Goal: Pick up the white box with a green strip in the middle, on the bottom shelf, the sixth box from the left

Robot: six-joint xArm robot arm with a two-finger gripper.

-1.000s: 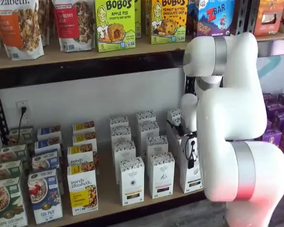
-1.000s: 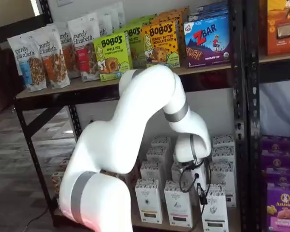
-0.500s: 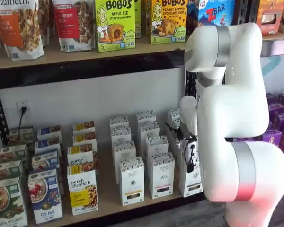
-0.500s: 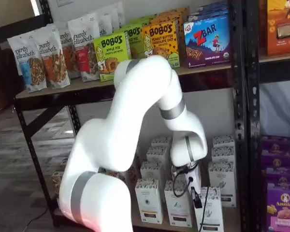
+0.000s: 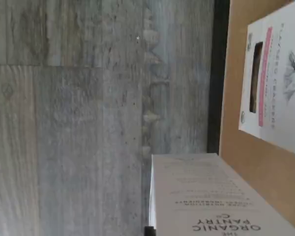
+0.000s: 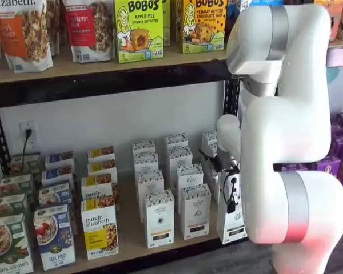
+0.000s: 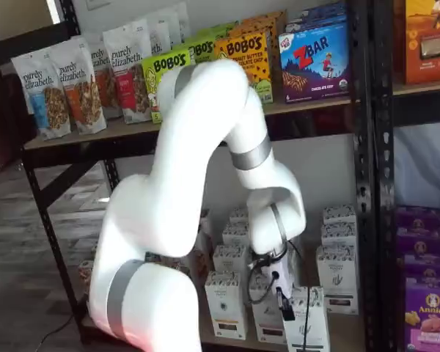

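Observation:
The white box (image 6: 232, 224) is a tall narrow carton with a speckled top and a dark strip label. It stands out in front of its row at the bottom shelf's (image 6: 130, 235) front edge, partly hidden by my arm. My gripper (image 6: 229, 184) is shut on its top. In a shelf view the box (image 7: 308, 326) sits just beside a black finger (image 7: 284, 306), forward of its neighbours. In the wrist view the box (image 5: 211, 201) shows its printed side over the grey floor, with the tan shelf board (image 5: 246, 162) beyond it.
Rows of similar white cartons (image 6: 159, 218) stand to the left, then purely elizabeth boxes (image 6: 99, 229) and cereal boxes (image 6: 54, 235). Purple cartons (image 7: 428, 308) fill the rack to the right. A black rack post (image 7: 372, 183) stands close by. Another white carton (image 5: 278, 83) stands on the board.
My arm has drawn back from the shelf and its elbow has risen. The white box has come forward with the gripper, out of its row toward the shelf's front edge.

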